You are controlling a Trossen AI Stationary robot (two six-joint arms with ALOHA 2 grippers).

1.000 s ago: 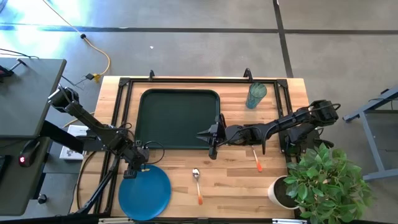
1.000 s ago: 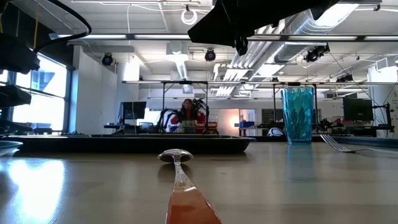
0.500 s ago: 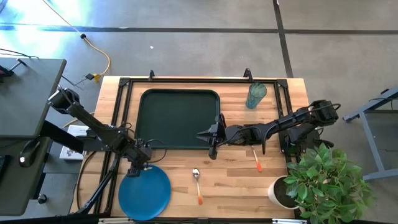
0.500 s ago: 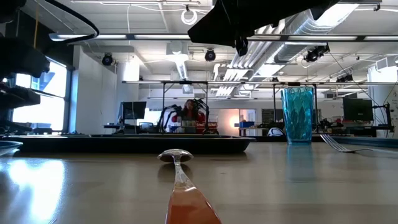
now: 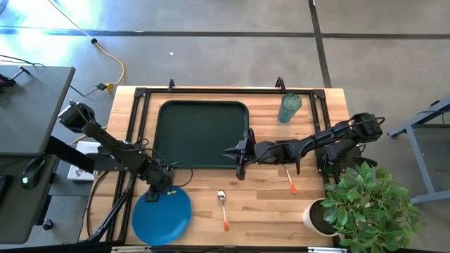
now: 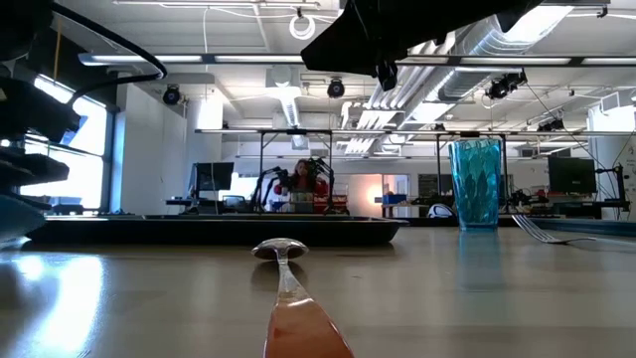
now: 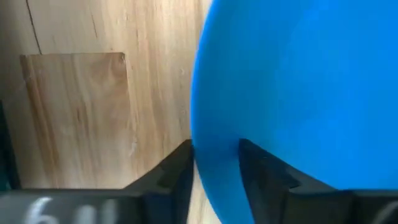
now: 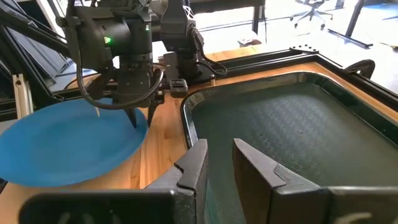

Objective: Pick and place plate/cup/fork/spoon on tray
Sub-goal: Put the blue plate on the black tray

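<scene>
The bright-blue plate (image 5: 163, 219) lies at the table's near left and also shows in the right wrist view (image 8: 59, 146). My left gripper (image 5: 160, 191) stands over its far rim, closing on it. My right gripper (image 5: 235, 159) hovers open and empty over the near right rim of the dark tray (image 5: 202, 166). The teal cup (image 5: 289, 107) stands upright at the far right. The fork (image 5: 290, 181) lies flat right of the tray. The spoon (image 5: 223, 207) lies flat near the table's front edge. My left gripper has the plate's far rim (image 7: 214, 158) between its two fingers, one on the plate's upper face (image 7: 261, 171) and one outside its edge (image 7: 177, 171). The fingers come from above, pointing down. The far rim stands raised in the low view (image 6: 15, 214). Whether the near rim is still on the table, I cannot tell.
A white pot with a leafy plant (image 5: 365, 204) stands at the near right corner. A black frame (image 5: 137, 126) runs along the tray's left and far sides. Bare wood lies between the plate, the spoon and the fork.
My left gripper has gone a little toward the table's right edge along the plate's far rim. In the low view the plate's edge has come up from a thin sliver on the table to a raised blue patch.
</scene>
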